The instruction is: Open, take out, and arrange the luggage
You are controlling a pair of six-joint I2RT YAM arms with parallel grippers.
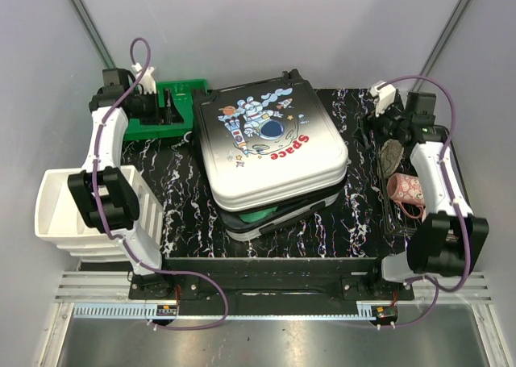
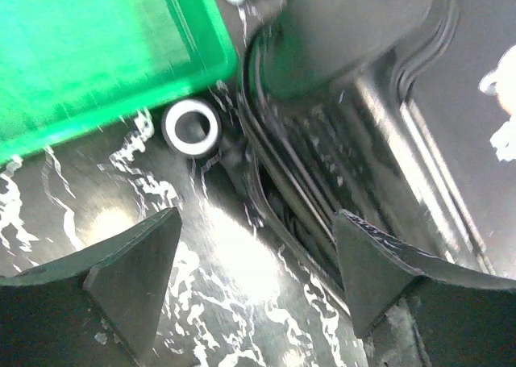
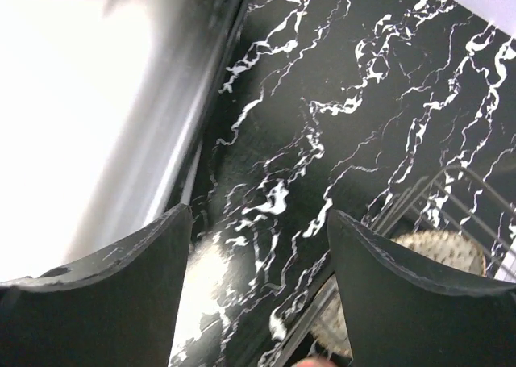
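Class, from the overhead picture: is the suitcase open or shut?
Slightly open: the suitcase lid sits skewed over the lower shell, and a near-edge gap shows something green.

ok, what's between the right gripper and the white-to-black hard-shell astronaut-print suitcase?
Nothing but bare black, white-veined tabletop between the open right gripper and the suitcase. That shows in the right wrist view, and the top view agrees.

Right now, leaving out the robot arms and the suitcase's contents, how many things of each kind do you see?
White-to-black hard-shell suitcase: 1
Green plastic bin: 1
White plastic drawer unit: 1
Dark wire basket: 1
Pink patterned cup: 1
Grey-beige round object: 1
Total: 6
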